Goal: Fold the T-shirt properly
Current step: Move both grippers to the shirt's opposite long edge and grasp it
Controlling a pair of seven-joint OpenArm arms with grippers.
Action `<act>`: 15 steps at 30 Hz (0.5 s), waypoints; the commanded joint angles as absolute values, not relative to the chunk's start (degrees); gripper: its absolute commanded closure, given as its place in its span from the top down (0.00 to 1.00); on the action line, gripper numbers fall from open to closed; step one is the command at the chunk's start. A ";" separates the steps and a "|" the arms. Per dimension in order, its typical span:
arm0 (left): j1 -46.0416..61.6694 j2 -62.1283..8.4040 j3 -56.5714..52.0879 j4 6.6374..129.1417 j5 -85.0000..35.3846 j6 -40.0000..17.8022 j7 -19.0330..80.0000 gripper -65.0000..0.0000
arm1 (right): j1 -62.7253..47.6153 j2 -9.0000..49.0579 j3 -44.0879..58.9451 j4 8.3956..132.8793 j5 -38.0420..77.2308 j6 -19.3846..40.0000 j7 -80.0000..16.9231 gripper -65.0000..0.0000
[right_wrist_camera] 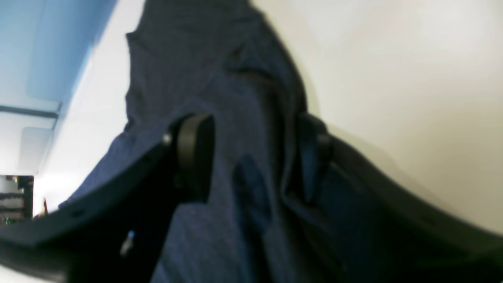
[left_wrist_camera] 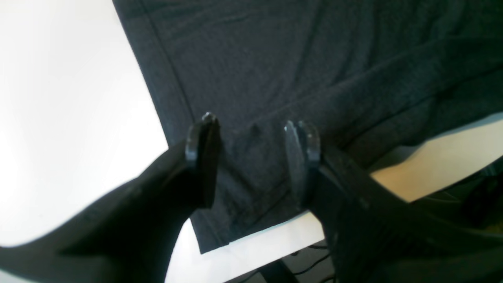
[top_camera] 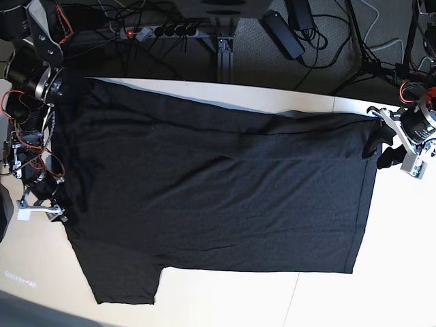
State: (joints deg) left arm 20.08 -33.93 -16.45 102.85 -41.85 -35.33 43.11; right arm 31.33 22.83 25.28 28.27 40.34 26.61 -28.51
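- The T-shirt [top_camera: 211,191] lies spread flat on the white counter [top_camera: 381,272], plain black side up, and takes up most of its surface.
- In the base view one sleeve [top_camera: 122,276] juts out toward the near edge at the lower left, and the straight hem [top_camera: 366,204] runs down the right side.
- A long crease [top_camera: 300,129] crosses the cloth near the far edge.
- My left end effector [left_wrist_camera: 253,131] sits at the far hem corner, at the counter's edge; its two fingers [left_wrist_camera: 202,135] stand well apart with wrinkled cloth lying between them, so it is released and grips nothing.
- From that wrist camera the shirt's stitched hem [left_wrist_camera: 165,74] runs diagonally against bare counter.
- My right end effector [right_wrist_camera: 255,145] is at the opposite end of the shirt, by the near sleeve on the base view's left.
- Its fingers [right_wrist_camera: 194,153] are parted, with a ridge of bunched cloth rising between them; the picture is blurred, and I cannot tell whether the cloth touches either pad.
- Cables and a power strip [top_camera: 157,30] lie on the floor beyond the counter.
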 commanded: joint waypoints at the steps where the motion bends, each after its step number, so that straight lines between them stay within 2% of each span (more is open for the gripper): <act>1: 18.39 -34.96 -16.95 103.26 -42.57 -34.37 42.04 0.47 | 32.51 22.92 25.23 28.60 38.30 29.82 -30.17 0.50; 7: 8.91 -35.16 -16.84 93.95 -42.72 -33.41 42.65 0.47 | 32.99 22.90 25.21 28.62 36.97 29.85 -30.87 0.50; 15: -11.46 -35.24 -10.00 67.48 -44.29 -33.47 41.50 0.47 | 32.97 23.31 25.21 28.62 36.40 29.87 -33.89 0.50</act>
State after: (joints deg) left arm -10.61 -34.17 -9.56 66.57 -43.57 -33.01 42.52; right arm 32.32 22.57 25.26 28.49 37.74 26.83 -32.10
